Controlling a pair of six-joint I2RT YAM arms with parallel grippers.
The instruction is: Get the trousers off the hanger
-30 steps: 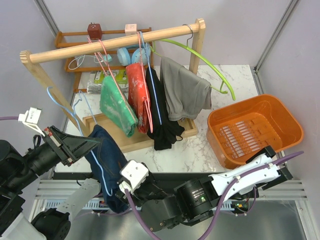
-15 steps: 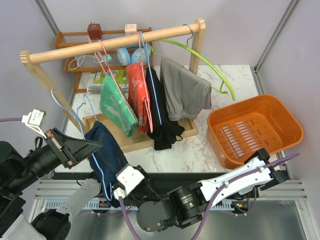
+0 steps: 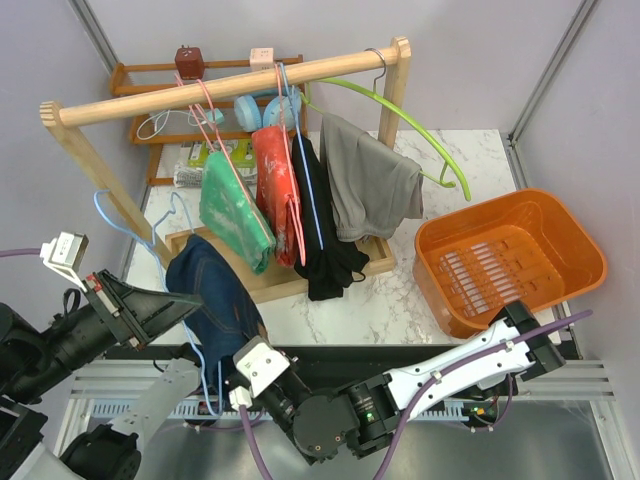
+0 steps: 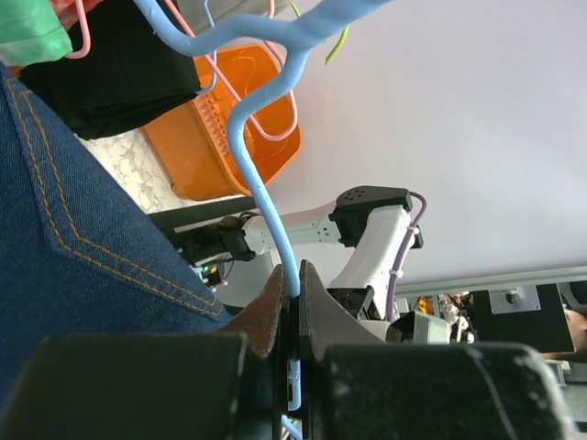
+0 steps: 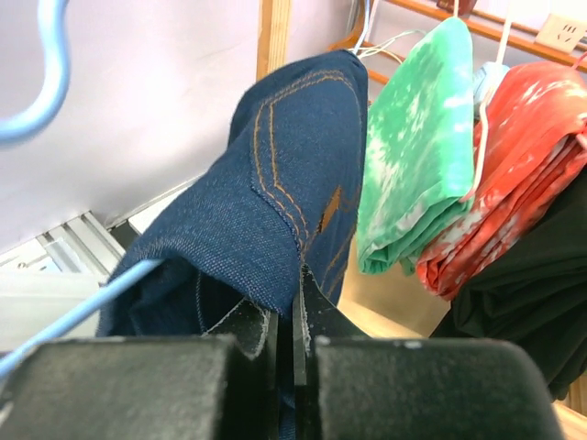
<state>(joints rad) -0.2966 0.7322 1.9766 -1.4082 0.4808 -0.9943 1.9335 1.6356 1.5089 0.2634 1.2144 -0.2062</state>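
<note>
The dark navy denim trousers [image 3: 215, 295] hang folded over a light-blue hanger [image 3: 120, 215], held off the rail at the near left. My left gripper [image 4: 295, 293] is shut on the hanger's blue wire [image 4: 266, 202], beside the denim [image 4: 64, 229]. From below, my right gripper [image 5: 292, 307] is shut on a fold of the denim [image 5: 275, 192]; in the top view it [image 3: 243, 350] sits under the trousers' lower edge. The mint-green trousers [image 3: 235, 215] hang from a pink hanger on the wooden rail [image 3: 230, 85].
A red garment [image 3: 275, 190], a black one [image 3: 325, 250] and a grey one [image 3: 370, 185] also hang from the rail. A green hanger [image 3: 420, 130] sticks out to the right. An orange basket [image 3: 575, 235] stands on the table's right side.
My right gripper has closed on the denim's lower fold and shifted slightly farther away. The left arm has drawn the hanger and trousers slightly toward the near left.
</note>
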